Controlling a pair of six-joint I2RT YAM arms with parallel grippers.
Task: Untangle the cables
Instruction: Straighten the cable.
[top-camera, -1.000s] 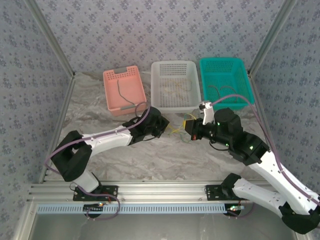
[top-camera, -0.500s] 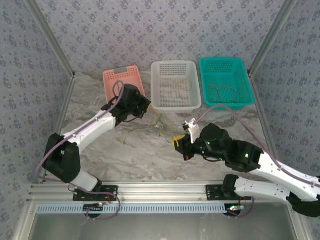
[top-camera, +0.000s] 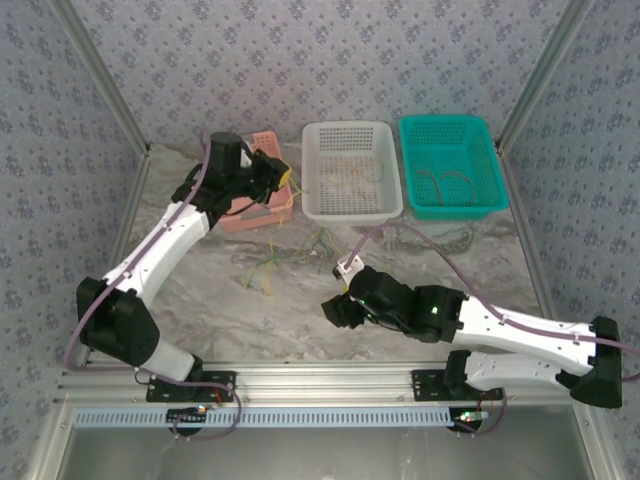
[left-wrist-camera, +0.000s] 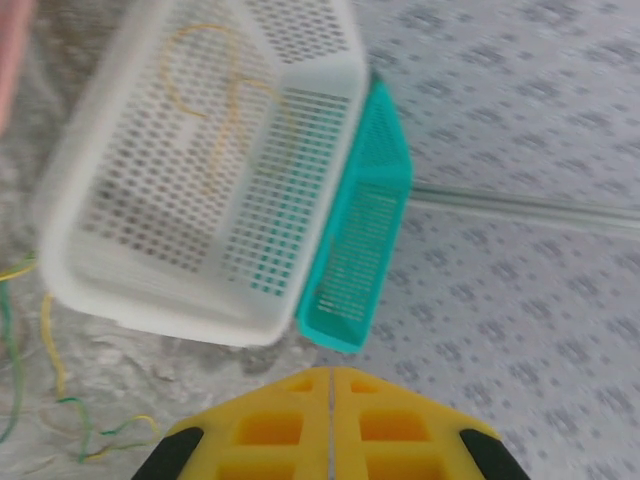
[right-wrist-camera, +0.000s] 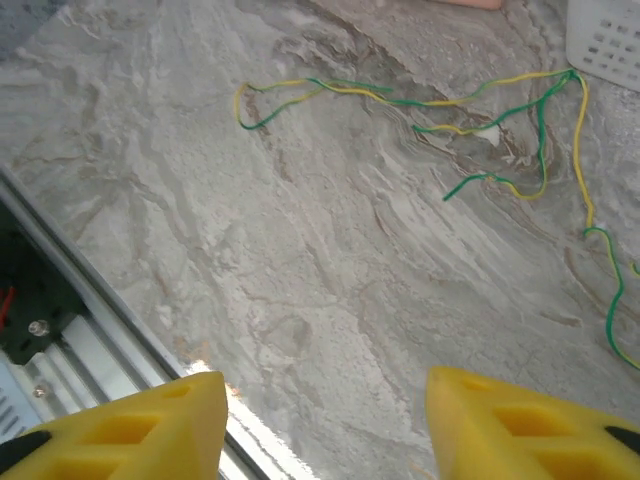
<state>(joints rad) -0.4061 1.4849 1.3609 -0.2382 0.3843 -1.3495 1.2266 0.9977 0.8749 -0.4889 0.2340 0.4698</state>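
A loose tangle of yellow and green cables (top-camera: 285, 256) lies spread on the marble table in front of the baskets. In the right wrist view the same cables (right-wrist-camera: 450, 100) sit well beyond my right gripper (right-wrist-camera: 325, 430). That gripper (top-camera: 335, 308) is open over bare table near the front edge, with nothing between its fingers. My left gripper (top-camera: 284, 181) is raised by the pink basket (top-camera: 255, 221). In the left wrist view its jaws (left-wrist-camera: 332, 378) are shut; I see no strand between the tips. Cable ends (left-wrist-camera: 50, 380) lie at the lower left.
A white basket (top-camera: 312, 205) holds a yellow cable (left-wrist-camera: 215, 90). A teal basket (top-camera: 492, 170) to its right holds dark cables (top-camera: 445, 183). The metal front rail (right-wrist-camera: 60, 300) runs close under my right gripper. Patterned walls enclose the table.
My right gripper has opened and moved toward the front left, away from the cables. My left arm has swung back and left to the pink basket, and the cables have spread out.
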